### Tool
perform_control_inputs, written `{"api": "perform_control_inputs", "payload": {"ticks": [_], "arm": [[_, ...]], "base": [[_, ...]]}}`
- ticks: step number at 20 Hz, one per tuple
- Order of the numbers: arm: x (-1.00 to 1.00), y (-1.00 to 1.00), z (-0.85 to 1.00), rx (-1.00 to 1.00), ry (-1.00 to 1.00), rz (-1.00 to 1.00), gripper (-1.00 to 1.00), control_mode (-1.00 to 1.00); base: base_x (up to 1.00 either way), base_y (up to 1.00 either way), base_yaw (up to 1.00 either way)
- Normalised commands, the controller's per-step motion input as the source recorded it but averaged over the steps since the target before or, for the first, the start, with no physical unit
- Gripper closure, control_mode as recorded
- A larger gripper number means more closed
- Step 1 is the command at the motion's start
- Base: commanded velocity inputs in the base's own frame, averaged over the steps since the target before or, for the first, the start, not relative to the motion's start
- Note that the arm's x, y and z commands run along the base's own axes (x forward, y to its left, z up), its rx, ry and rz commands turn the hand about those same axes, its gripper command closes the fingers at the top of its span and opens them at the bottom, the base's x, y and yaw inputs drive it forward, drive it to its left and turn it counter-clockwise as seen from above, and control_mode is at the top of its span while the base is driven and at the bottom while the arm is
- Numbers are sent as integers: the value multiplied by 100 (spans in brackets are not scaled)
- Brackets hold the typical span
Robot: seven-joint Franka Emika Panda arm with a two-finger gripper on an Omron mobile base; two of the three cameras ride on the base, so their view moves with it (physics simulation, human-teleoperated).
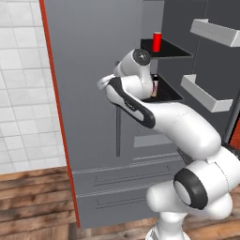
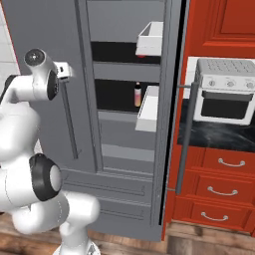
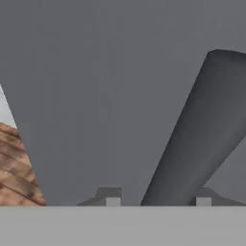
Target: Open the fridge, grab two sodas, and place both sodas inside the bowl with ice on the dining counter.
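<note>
The white arm's two-finger gripper (image 3: 158, 199) is at the closed left door of the tall grey metallic fridge (image 1: 89, 70); in the hand view the long thin dark vertical bar handle (image 3: 192, 129) of that door runs slantwise up from between the two small dark finger tips. The bar lies against one tip and a narrow sliver of grey door shows between it and the other; whether the gripper is clenched on the bar or merely straddles it, I cannot tell.

In the left base view the gripper (image 1: 105, 82) sits at the top end of the bar; most of the bar hangs below it. The fridge's other door stands swung open to the gripper's right, with white door bins (image 2: 149, 37) on its inner face; one small bright red cylindrical soda can (image 1: 157, 42) stands upright on a dark shelf inside, above and to the right of the gripper, well apart from it. A slim bottle (image 2: 138, 94) stands on the shelf below the can, level with the gripper and to its right.
</note>
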Motion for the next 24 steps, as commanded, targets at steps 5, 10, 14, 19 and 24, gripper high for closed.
{"api": "perform_control_inputs", "payload": {"ticks": [5, 10, 14, 19, 24], "arm": [[-83, 65, 0, -4, 0, 33, 100, -100], [-100, 76, 0, -6, 0, 16, 100, -100], [-100, 81, 0, -5, 0, 6, 100, -100], [-100, 69, 5, -4, 0, 2, -100, -100], [-79, -38, 16, 0, -2, -2, -100, -100]], "base": [[0, 0, 0], [0, 0, 0], [0, 0, 0], [0, 0, 0], [0, 0, 0]]}}
